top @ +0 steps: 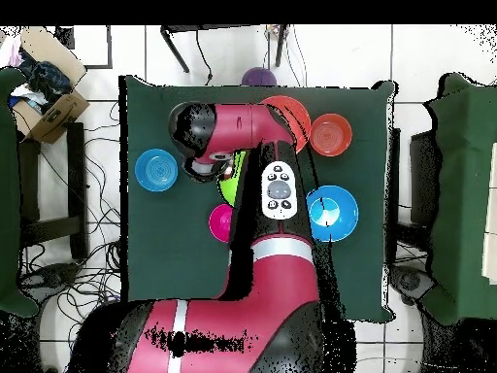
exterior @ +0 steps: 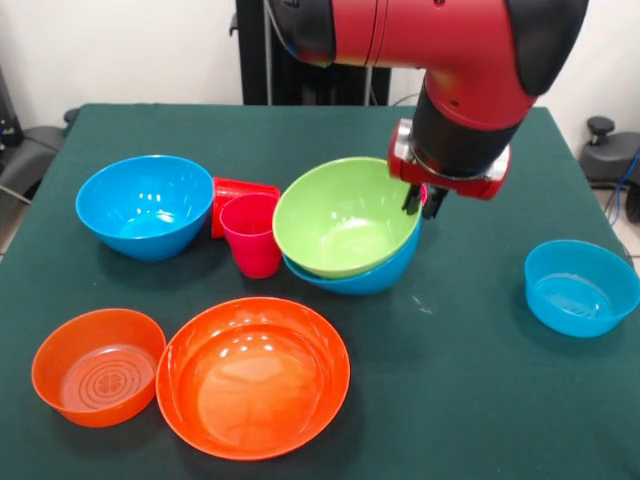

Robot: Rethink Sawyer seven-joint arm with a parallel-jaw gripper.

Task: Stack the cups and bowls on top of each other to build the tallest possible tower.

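A lime green bowl (exterior: 340,220) sits tilted inside a large blue bowl (exterior: 375,272) at mid-table. My gripper (exterior: 424,203) stands at the green bowl's right rim, one finger inside and one outside, shut on that rim. Left of this pair a pink cup (exterior: 252,235) stands upright, with a red-orange cup (exterior: 232,192) lying on its side behind it. A second large blue bowl (exterior: 145,205) is at the left. In the overhead view a small magenta bowl (top: 221,221) shows beside the arm. No tower stands beyond the two nested bowls.
A large orange bowl (exterior: 253,390) and a small ringed orange bowl (exterior: 98,365) sit at the front left. A light blue bowl (exterior: 580,290) is alone at the right. A purple bowl (top: 257,76) shows at the table's edge in the overhead view.
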